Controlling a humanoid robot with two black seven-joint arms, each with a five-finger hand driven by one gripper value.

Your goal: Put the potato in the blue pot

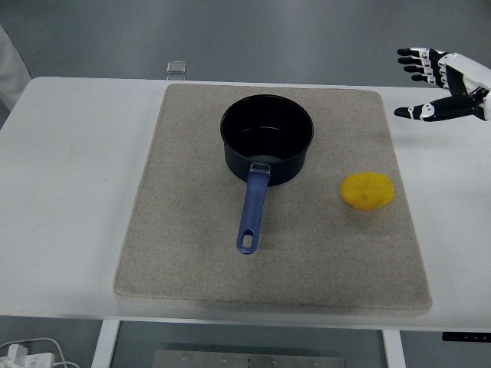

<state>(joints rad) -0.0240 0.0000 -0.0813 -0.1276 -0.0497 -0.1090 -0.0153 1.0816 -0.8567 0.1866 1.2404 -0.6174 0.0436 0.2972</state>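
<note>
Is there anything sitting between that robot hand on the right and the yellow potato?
Nothing. The head view shows only bare white table and mat between the right hand and the potato.

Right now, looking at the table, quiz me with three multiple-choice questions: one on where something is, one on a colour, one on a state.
1. Where does the potato lie?
A. inside the pot
B. on the mat, right of the pot
C. off the mat, on the bare table

2. What colour is the pot's handle?
A. blue
B. red
C. white

3. How is the right hand?
A. shut on the potato
B. gripping the handle
C. open, holding nothing

Answers: 1 B, the potato sits on the beige mat, apart from the blue pot. 2 A, the handle is blue. 3 C, the fingers are spread above the table's far right, clear of everything.
</note>
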